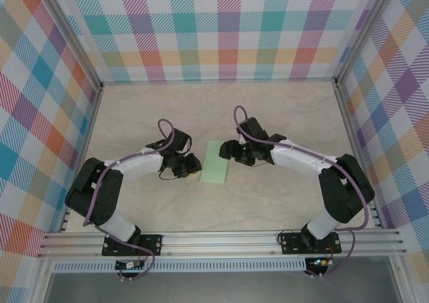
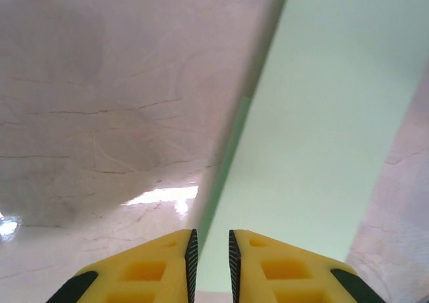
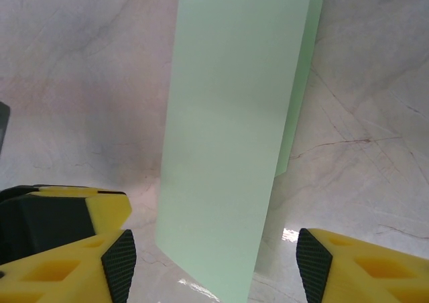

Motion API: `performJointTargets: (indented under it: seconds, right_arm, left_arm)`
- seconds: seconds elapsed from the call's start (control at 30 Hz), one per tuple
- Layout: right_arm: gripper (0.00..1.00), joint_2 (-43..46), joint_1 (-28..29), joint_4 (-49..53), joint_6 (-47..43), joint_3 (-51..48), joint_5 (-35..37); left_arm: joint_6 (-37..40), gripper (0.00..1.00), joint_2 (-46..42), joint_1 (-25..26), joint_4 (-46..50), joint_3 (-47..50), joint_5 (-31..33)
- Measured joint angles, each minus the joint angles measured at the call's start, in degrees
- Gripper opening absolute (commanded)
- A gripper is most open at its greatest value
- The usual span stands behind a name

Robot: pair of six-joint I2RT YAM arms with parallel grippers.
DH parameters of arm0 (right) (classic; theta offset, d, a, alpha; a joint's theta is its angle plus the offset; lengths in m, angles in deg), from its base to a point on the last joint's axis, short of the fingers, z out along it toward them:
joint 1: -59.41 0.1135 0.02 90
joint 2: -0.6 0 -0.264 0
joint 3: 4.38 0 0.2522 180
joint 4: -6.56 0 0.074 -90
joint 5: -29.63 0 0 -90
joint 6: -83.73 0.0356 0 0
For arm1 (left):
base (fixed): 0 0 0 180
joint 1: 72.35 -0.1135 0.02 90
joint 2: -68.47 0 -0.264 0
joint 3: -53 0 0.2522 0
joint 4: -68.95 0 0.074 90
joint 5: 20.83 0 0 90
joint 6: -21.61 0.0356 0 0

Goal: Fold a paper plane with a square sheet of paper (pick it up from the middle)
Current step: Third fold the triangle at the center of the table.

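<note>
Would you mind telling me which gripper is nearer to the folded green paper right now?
Left, though only narrowly. The right gripper has its open jaws well above the paper, while the left gripper sits at the paper's left edge with its jaws almost closed.

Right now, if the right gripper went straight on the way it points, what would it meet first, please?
Most likely the folded sheet of paper. It lies on the table directly ahead of the right gripper, in line with the gap between its open fingers. How near it is remains hard to judge.
</note>
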Motion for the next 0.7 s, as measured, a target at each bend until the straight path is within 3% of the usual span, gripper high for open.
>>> performJointTargets:
  seconds: [0.33, 0.7]
  right_arm:
    - [0.37, -7.58, 0.46, -9.86, 5.27, 0.55, -7.72]
    - [0.28, -15.63, 1.95, -13.77, 8.39, 4.26, -12.7]
  left_arm:
    - [-0.7, 0.1, -0.68, 0.0, -6.88, 1.16, -3.52]
    - [-1.9, 0.06, 4.33, 0.02, -11.74, 3.69, -8.7]
